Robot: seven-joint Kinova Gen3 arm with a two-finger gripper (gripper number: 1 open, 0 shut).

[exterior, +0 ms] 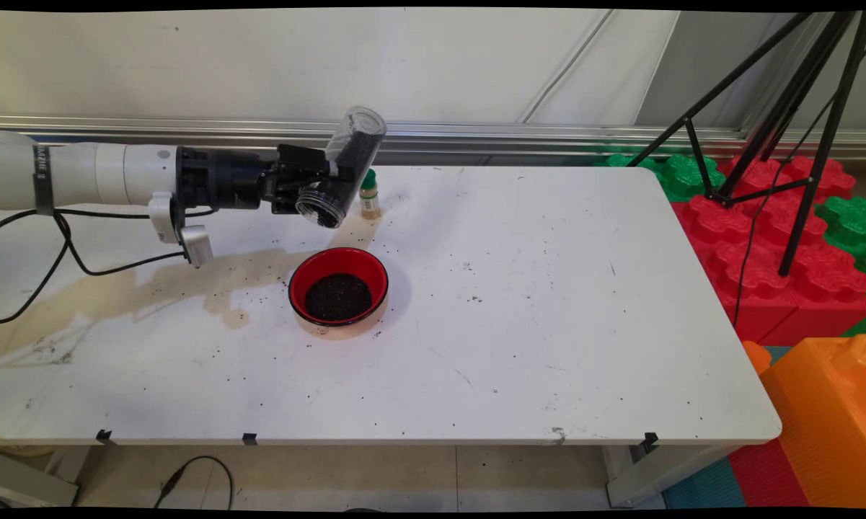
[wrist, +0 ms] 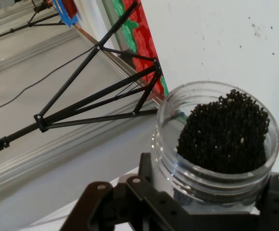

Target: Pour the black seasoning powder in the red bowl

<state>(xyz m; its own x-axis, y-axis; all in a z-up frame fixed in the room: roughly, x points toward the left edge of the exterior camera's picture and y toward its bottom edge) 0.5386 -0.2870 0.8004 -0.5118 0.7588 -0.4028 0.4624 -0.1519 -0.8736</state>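
I am gripping a clear jar (exterior: 342,169) of dark seeds in my gripper (exterior: 317,184), clamped across its body, holding it tilted with the mouth pointing down toward the near side, above the red bowl (exterior: 339,286) on the tabletop (exterior: 548,303). The mouth is hanging over the bowl, so seeds could be spilling into it rather than onto the tabletop, where stray grains are already lying. A small green-capped bottle (exterior: 368,194) is standing just right of the jar and could get knocked.

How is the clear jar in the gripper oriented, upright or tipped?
Tipped: the clear jar slants mouth-down above the red bowl, dark granules still inside.
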